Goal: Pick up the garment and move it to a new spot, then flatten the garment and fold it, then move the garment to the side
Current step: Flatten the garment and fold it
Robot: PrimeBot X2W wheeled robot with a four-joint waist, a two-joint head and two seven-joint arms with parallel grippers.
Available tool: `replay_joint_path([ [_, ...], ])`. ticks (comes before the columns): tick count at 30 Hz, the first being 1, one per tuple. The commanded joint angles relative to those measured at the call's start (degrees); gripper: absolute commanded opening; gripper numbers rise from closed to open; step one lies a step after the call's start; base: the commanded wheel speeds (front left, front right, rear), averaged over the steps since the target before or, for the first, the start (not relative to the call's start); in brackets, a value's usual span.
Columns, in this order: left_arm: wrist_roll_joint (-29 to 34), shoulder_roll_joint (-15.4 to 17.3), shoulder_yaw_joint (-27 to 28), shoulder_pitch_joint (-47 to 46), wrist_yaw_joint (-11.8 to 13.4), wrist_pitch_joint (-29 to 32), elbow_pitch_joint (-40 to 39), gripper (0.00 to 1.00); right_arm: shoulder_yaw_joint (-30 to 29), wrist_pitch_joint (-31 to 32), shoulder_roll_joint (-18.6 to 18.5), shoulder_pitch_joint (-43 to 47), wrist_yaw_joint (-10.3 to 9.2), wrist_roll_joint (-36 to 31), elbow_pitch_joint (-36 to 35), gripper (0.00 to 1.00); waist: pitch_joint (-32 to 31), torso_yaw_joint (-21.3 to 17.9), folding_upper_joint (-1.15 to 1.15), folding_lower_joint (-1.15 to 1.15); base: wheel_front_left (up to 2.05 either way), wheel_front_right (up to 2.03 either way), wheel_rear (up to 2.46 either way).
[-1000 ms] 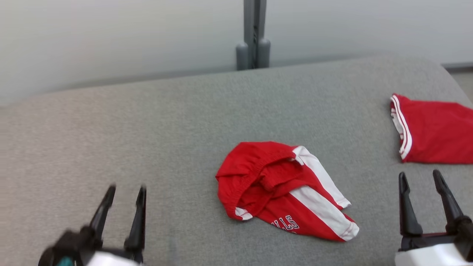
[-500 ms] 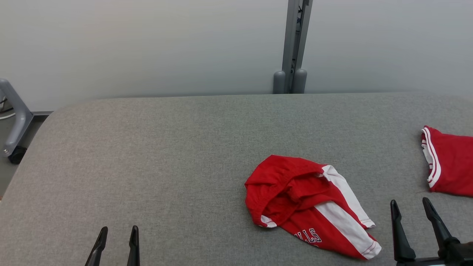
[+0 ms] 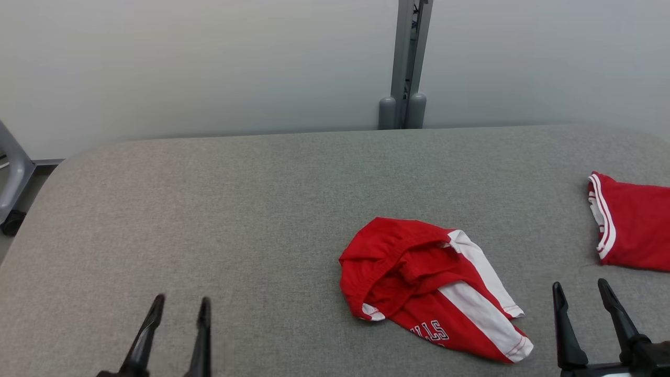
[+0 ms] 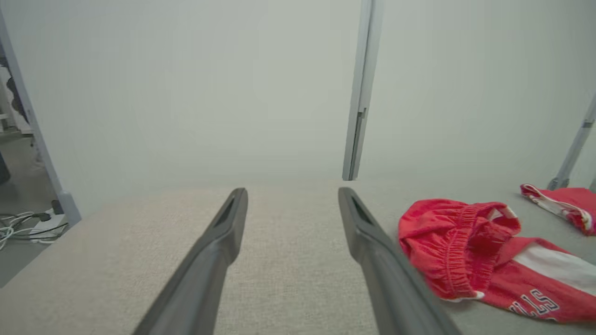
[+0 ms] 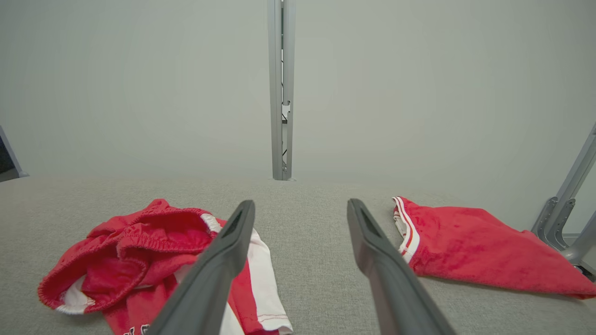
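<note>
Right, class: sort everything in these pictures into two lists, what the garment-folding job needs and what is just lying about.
Belongs to the job: crumpled red shorts; left claw and right claw, both open and empty.
Just lying about: flat red garment at the right; grey post behind the table.

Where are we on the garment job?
Done: nothing visible. The crumpled garment lies bunched and unfolded on the grey table.
In hand: nothing. The left gripper and right gripper are both open and empty, short of it.
Left: pick up, move, flatten, fold, set aside.
A second red garment lies at the table's right.
</note>
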Motion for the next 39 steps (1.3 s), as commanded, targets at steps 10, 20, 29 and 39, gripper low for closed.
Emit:
replay_joint_path([
  [10,5.00,7.60,-27.37,-12.15,-2.65,3.78,-4.59,1.00,-0.04,-0.02,-0.28,-4.66,-0.01,1.10,-2.14,1.00,4.89,-5.49,0.00,0.00,0.00,0.00,0.00],
  [20,-2.24,14.37,-49.09,-31.46,-2.71,10.45,14.83,1.00,1.03,-0.02,-0.27,-8.33,-0.01,4.91,-1.68,1.00,11.59,-10.88,0.00,0.00,0.00,0.00,0.00],
  [29,-1.91,14.89,-48.44,-36.91,-1.09,11.80,24.73,1.00,-0.12,-0.02,-0.28,-8.90,-0.01,6.36,-0.98,1.00,13.14,-12.09,0.00,0.00,0.00,0.00,0.00],
  [39,-3.48,13.78,-47.61,-39.35,-0.49,12.27,30.19,0.00,-0.31,-0.02,-0.28,-9.42,-0.01,6.62,-1.00,1.00,12.54,-11.45,0.00,0.00,0.00,0.00,0.00],
])
